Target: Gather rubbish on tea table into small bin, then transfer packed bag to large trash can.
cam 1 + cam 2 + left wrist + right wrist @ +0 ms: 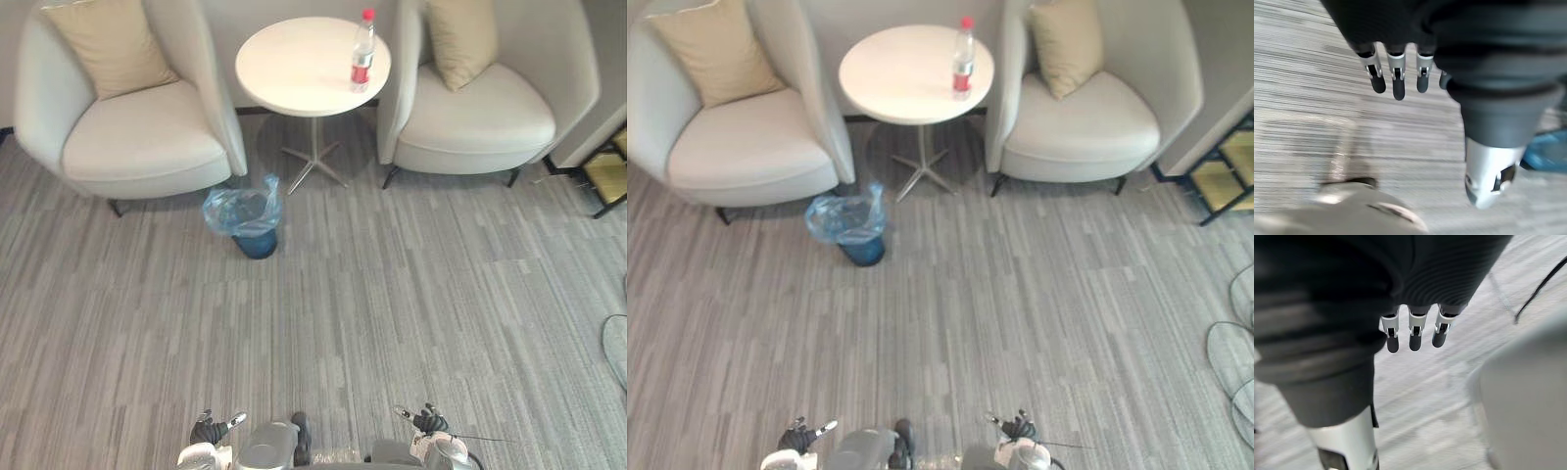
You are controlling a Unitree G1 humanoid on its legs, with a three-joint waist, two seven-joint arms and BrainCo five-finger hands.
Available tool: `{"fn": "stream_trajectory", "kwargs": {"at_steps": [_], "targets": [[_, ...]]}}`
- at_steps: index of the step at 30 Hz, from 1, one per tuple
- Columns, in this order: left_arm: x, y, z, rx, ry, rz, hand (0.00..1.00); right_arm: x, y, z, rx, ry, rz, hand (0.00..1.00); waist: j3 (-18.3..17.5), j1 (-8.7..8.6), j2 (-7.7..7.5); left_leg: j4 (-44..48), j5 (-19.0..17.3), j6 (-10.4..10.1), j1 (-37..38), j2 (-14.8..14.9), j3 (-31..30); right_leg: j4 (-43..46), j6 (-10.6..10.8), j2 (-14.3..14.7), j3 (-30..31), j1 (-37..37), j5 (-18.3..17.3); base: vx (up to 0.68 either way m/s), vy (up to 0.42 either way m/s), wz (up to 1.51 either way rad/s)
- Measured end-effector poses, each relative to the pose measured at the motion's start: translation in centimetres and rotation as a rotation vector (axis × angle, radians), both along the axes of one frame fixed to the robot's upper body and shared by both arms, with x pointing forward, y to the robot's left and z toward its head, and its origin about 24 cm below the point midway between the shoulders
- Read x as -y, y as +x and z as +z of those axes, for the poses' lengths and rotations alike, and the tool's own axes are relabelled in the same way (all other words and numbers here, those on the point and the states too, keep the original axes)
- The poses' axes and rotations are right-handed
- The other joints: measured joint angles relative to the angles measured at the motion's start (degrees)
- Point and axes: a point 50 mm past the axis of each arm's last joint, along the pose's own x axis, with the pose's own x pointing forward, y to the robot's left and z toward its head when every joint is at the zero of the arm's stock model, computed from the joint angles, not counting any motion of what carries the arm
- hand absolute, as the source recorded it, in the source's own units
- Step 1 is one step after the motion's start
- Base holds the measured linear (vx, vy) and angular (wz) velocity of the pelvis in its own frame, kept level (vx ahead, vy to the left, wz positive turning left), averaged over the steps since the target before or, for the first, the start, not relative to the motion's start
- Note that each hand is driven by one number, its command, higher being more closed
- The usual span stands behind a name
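Above carpet (392, 294): left hand (208, 431), right hand (429, 422), fingers (1397, 78) straight.

This is a lounge or waiting corner, perhaps in an office or hotel. A pale armchair (137, 142) and a second armchair (485, 122), each with a tan cushion (113, 44), flank a round tea table (294, 64) on striped grey carpet (392, 294), with a bag-lined small bin (253, 223) nearby.

Upright bottle (362, 51) on table (294, 73); bin (251, 223) by armchair (132, 137).
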Motion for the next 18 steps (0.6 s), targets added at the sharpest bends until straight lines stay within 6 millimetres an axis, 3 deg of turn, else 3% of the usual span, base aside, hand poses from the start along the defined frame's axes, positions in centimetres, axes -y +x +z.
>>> {"fn": "stream_trajectory", "kwargs": {"at_steps": [1,3,5,7,8,11,12,14,16,18], "targets": [[0.5,0.3,0.0,0.006,-0.017,0.003,0.0,0.6,0.2,0.2,0.007,-0.016,0.0,0.0,0.73,-0.36,1.14,-1.89,0.0,0.0,4.53,1.82,-0.3,-1.13,-4.38,-0.38,-5.49,-2.02,-2.33,0.47,-0.105,-0.1],[0.9,0.8,0.0,0.021,-0.033,0.004,0.0,0.6,0.3,0.3,0.016,-0.018,0.001,0.0,1.16,-0.74,1.88,-1.63,0.01,0.0,7.49,4.08,-1.0,-6.98,-6.79,0.35,-10.0,-5.06,-3.71,0.38,-0.154,0.02],[1.5,1.2,0.0,0.026,-0.044,-0.014,0.0,0.6,0.7,0.5,0.034,-0.02,0.009,0.0,1.02,-1.45,1.3,-1.16,-0.01,-0.04,9.3,5.5,-2.69,-17.84,-7.42,2.19,-10.64,-8.71,-2.07,0.46,-0.267,0.23],[1.6,0.8,-0.1,0.015,-0.053,-0.029,0.0,0.1,0.2,0.2,0.013,-0.015,0.028,0.0,-0.12,-2.78,-1.22,-0.76,-1.35,-2.62,11.15,3.91,-6.05,-36.7,-9.37,3.21,-6.92,-8.66,13.27,0.51,-0.324,0.43],[2.1,1.0,-0.3,0.008,-0.065,-0.033,0.0,0.8,0.8,0.5,0.029,-0.031,0.03,0.0,0.15,-2.58,0.5,-0.13,-2.55,-4.5,12.58,5.84,-8.12,-32.36,-11.07,4.12,-7.19,-9.77,11.58,0.42,-0.249,0.27],[3.3,1.0,-0.4,0.009,-0.092,-0.034,0.0,1.4,0.8,0.6,0.022,-0.044,0.027,0.0,-1.16,-2.66,3.58,4.79,-0.64,-7.32,9.26,9.14,-12.39,-32.12,-12.24,6.35,-9.56,-8.9,5.86,0.45,-0.277,0.28],[3.8,1.2,-0.4,0.014,-0.107,-0.028,0.0,1.5,0.9,0.6,0.029,-0.04,0.003,0.0,-0.55,-2.95,4.44,10.27,0.72,-8.69,6.91,10.4,-14.17,-32.78,-12.59,7.0,-11.17,-6.86,4.6,0.49,-0.34,0.61],[3.7,1.7,-0.2,0.032,-0.106,-0.015,0.0,1.4,0.5,0.4,0.015,-0.036,0.002,0.0,0.37,-2.77,4.29,29.46,7.4,-8.72,-1.48,12.54,-16.03,-36.32,-13.12,8.05,-13.49,-0.61,2.78,0.41,-0.273,0.64],[3.1,1.9,0.0,0.058,-0.1,0.021,0.0,0.9,0.0,0.2,0.004,-0.024,-0.001,0.0,1.25,-1.72,4.2,45.51,3.94,-8.91,-9.55,15.11,-12.7,-40.04,-13.99,9.38,-15.41,7.29,0.98,0.33,-0.139,0.36],[3.0,2.6,0.5,0.096,-0.094,0.014,0.0,0.5,0.1,0.1,0.005,-0.012,-0.011,0.0,1.74,-0.86,3.43,46.27,1.14,-7.59,-16.2,14.55,-9.04,-44.7,-14.07,9.97,-16.39,13.22,0.14,0.34,-0.101,0.29]]}}
